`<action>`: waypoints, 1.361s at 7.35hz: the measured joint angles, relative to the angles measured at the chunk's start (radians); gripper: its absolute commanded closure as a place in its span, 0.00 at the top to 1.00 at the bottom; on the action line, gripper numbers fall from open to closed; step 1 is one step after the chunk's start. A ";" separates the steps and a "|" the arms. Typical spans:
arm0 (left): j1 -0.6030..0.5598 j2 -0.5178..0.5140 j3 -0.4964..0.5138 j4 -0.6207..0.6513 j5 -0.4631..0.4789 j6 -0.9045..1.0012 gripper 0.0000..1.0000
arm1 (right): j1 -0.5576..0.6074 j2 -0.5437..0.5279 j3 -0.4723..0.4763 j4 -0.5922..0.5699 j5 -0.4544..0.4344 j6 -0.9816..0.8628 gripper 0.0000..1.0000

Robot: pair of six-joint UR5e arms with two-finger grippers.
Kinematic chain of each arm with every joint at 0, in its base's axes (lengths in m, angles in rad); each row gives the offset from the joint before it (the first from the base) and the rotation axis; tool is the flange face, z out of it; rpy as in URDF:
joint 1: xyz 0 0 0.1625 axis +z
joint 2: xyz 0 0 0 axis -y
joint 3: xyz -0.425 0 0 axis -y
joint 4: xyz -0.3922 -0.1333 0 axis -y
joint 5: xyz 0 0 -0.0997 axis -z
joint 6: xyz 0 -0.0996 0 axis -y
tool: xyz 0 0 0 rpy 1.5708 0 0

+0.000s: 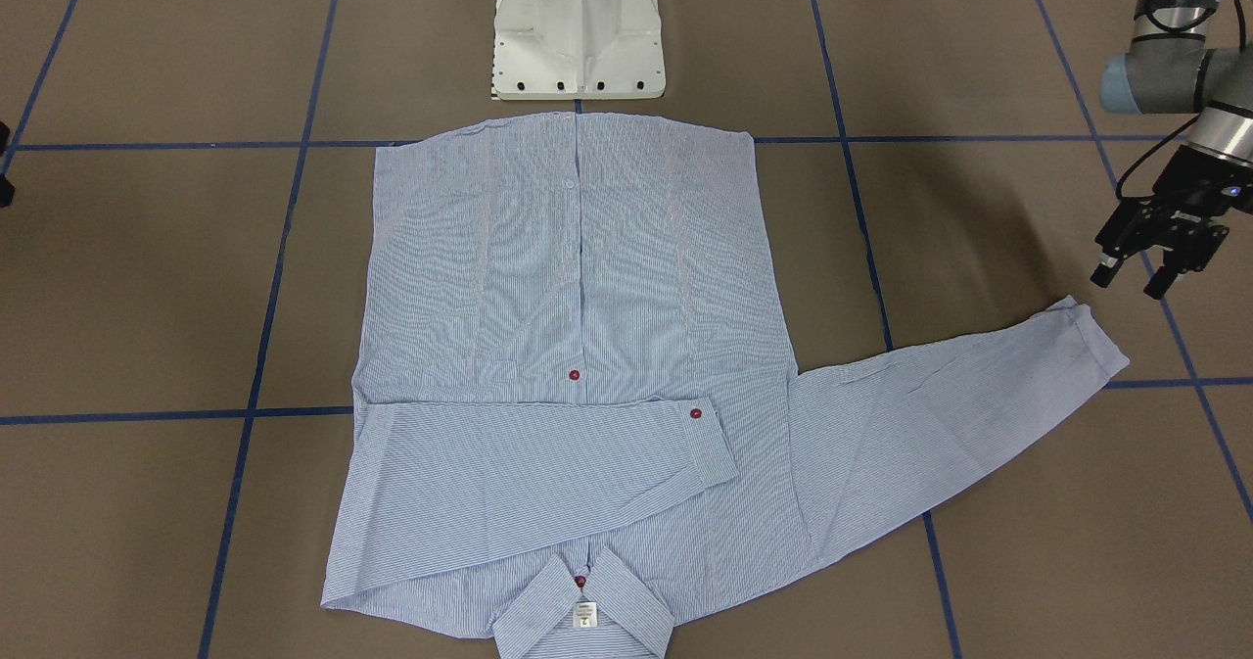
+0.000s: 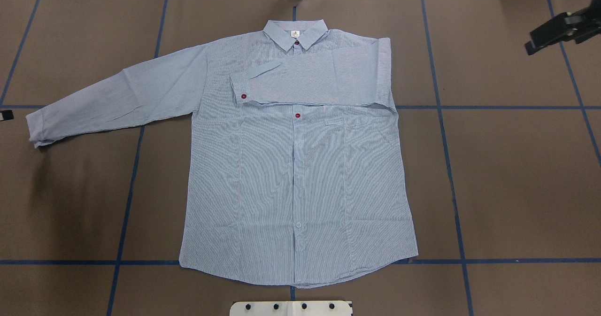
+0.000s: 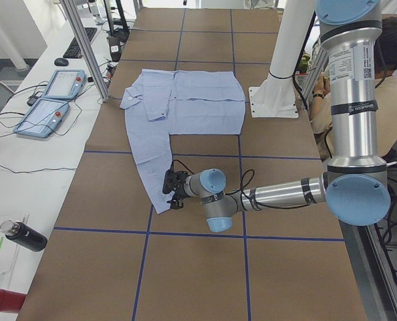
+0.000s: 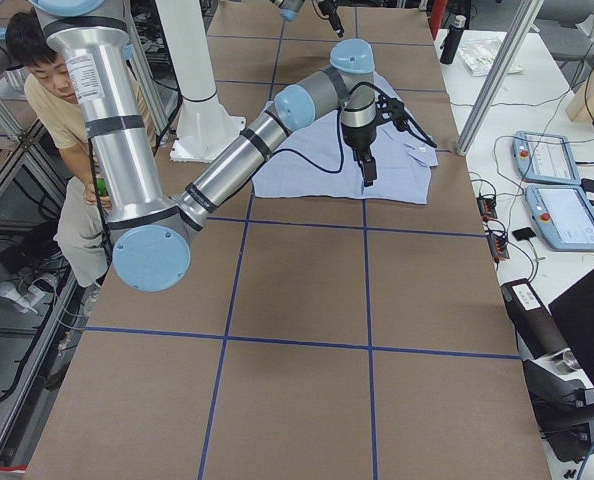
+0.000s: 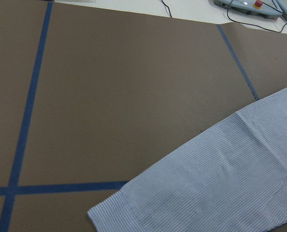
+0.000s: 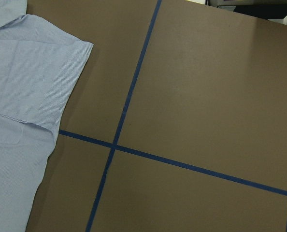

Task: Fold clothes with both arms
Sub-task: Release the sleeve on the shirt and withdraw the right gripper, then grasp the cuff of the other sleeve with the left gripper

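The light blue striped shirt [image 2: 296, 165] lies flat and face up, with its collar [image 2: 295, 33] at the far edge. One sleeve is folded across the chest, and its cuff [image 2: 242, 88] has a red button. The other sleeve [image 2: 117, 97] stretches out over the table on my left. My left gripper [image 1: 1134, 282] hovers just beyond that sleeve's cuff [image 1: 1087, 331], open and empty. The left wrist view shows the cuff [image 5: 119, 212]. My right gripper [image 2: 540, 41] hangs high off the shirt's folded side, holding nothing; its jaws are open. The right wrist view shows the folded shoulder edge [image 6: 61, 82].
The white pedestal base [image 1: 578, 42] stands at the shirt's hem. Blue tape lines [image 2: 450, 184] grid the brown table. Two teach pendants [image 3: 51, 100] and a metal post [image 3: 88, 47] are beyond the collar end. A person [image 4: 47, 90] sits behind the robot.
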 measured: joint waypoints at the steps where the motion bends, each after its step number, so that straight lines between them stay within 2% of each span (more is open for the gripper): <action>1: 0.063 0.000 0.008 -0.007 0.044 -0.053 0.87 | 0.029 -0.020 0.000 0.000 0.016 -0.034 1.00; 3: 0.118 -0.001 0.035 -0.011 0.071 -0.086 0.85 | 0.043 -0.029 0.000 0.001 0.022 -0.051 1.00; 9: 0.128 -0.033 0.093 -0.009 0.073 -0.078 0.77 | 0.045 -0.027 0.002 0.001 0.021 -0.051 1.00; 10: 0.127 -0.039 0.101 -0.009 0.073 -0.077 0.54 | 0.045 -0.027 0.003 0.001 0.020 -0.050 1.00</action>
